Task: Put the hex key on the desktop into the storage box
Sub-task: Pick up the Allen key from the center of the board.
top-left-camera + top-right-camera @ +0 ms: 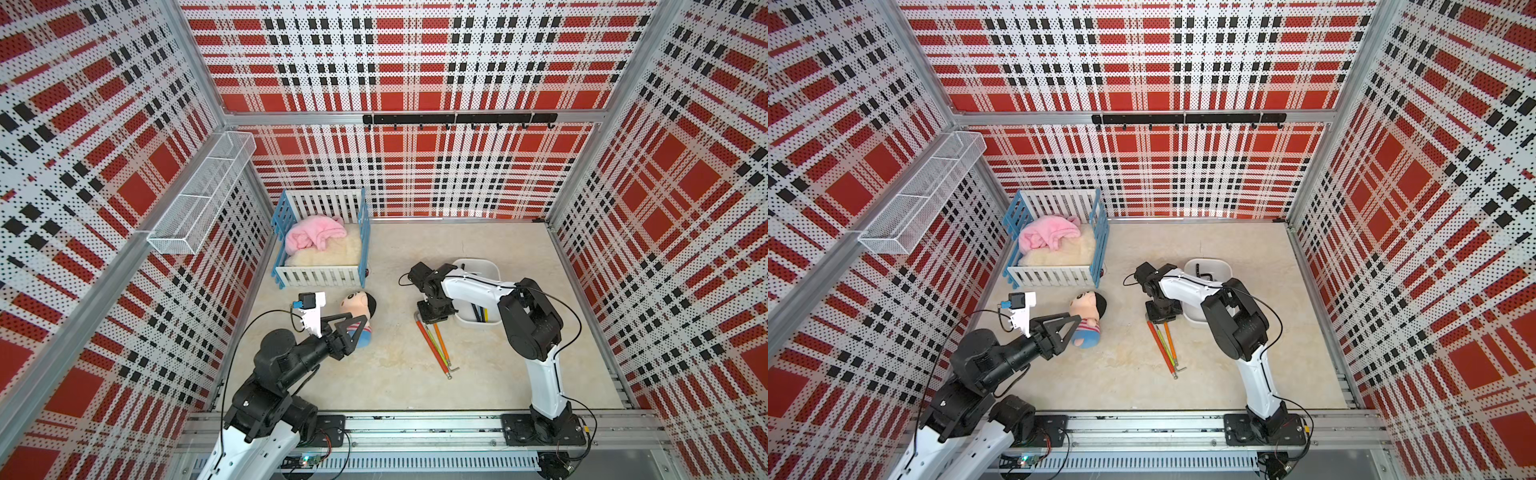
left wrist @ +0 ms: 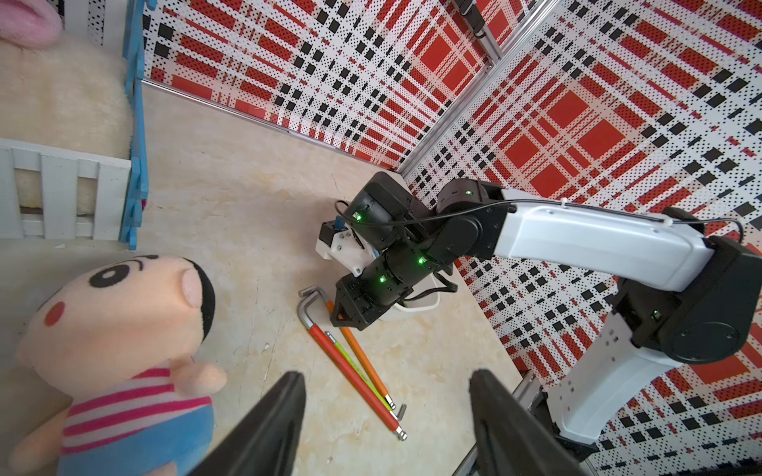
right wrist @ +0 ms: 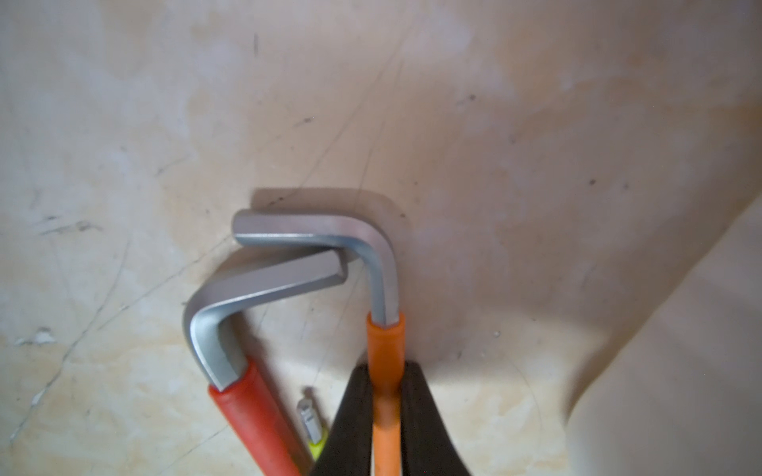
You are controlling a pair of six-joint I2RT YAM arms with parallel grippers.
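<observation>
3 hex keys lie together on the desk, just beside the storage box | right fingers pinch the orange hex key by its sleeve near the bend, key resting on the desk | red hex key meets it at the bent ends | yellow-green hex key between them | left fingers spread, empty, near the plush doll

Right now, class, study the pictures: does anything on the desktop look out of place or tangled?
The plush doll lies flat on the desktop, outside the toy crib. The bent ends of the red hex key and the orange hex key overlap, so lifting the orange one might drag the red.
</observation>
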